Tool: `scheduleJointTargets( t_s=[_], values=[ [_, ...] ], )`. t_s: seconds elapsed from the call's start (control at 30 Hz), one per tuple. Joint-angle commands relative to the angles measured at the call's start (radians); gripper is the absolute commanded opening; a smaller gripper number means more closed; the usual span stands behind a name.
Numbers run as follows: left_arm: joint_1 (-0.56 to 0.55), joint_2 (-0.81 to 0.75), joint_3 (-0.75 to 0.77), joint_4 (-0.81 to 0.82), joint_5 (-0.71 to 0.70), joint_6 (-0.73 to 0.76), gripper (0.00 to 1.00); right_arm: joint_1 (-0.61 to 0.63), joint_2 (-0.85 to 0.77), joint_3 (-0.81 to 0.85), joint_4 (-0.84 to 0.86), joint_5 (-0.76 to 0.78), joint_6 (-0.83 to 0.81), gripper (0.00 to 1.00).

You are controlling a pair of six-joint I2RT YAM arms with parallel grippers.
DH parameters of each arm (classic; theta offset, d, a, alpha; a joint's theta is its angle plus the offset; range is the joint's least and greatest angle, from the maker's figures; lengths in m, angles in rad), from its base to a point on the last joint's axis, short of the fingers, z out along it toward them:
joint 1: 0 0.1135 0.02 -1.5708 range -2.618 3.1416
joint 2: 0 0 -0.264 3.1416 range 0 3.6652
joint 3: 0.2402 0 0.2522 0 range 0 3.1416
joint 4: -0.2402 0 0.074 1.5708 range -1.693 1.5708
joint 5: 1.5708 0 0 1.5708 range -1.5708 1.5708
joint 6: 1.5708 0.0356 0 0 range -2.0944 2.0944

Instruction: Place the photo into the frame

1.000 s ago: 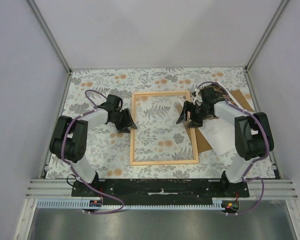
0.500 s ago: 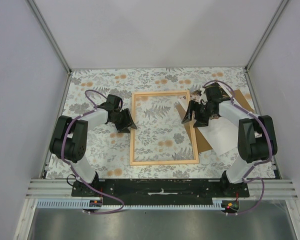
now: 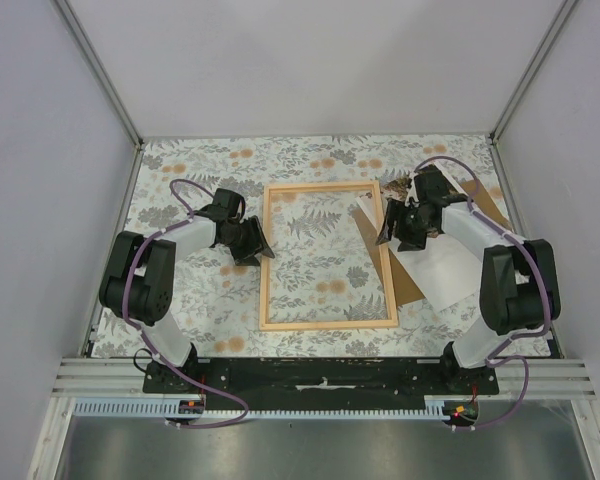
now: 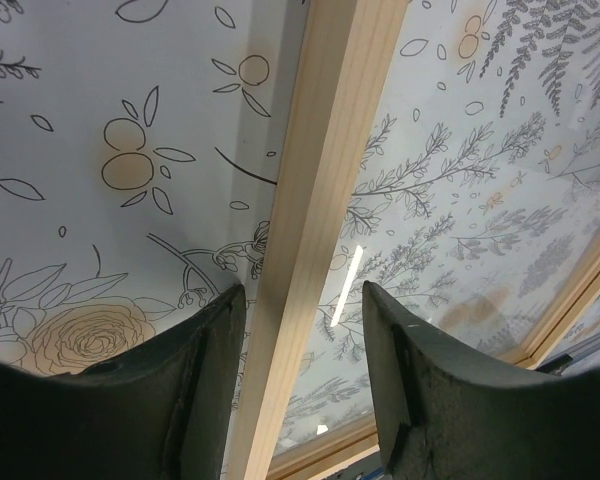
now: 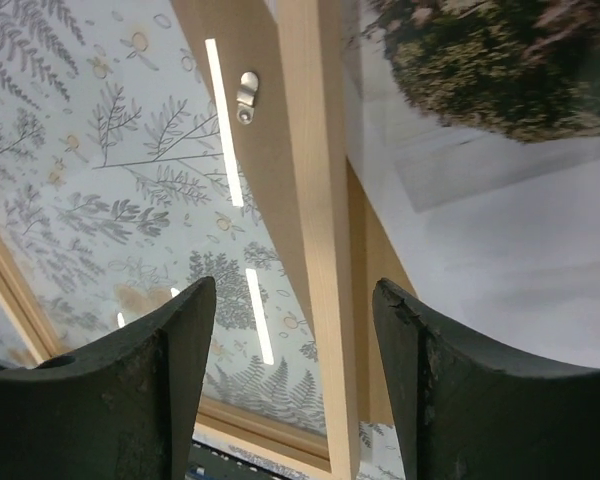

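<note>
Over the floral desk you see the frame lying flat between both arms, with the photo just right of it on a brown backing board. At your left wrist, the left gripper is spread astride the frame's left rail without touching it. At your right wrist, the right gripper is spread over the right rail, with the photo beside it.

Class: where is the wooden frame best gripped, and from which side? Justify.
Probably mid-way along a long side rail, from straight above, one finger inside and one outside. The frame lies flat with thin, narrow rails, so a sideways approach finds little to pinch; the left gripper straddles the left rail this way.
</note>
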Motion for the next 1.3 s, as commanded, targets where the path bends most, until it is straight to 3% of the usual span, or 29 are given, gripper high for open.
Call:
scheduleJointTargets(
  t_s=[0.0, 0.97, 1.27],
  values=[
    [0.000, 0.018, 0.000, -0.038, -0.085, 0.018, 0.59, 0.010, -0.055, -0.010, -0.009, 0.150, 0.022, 0.69],
    [0.000, -0.023, 0.031, -0.071, -0.076, 0.057, 0.67, 0.099, 0.089, 0.040, 0.010, 0.240, 0.031, 0.51],
    [0.000, -0.022, 0.038, -0.076, -0.087, 0.061, 0.67, 0.118, 0.097, 0.062, 0.004, 0.242, 0.037, 0.35]
  ],
)
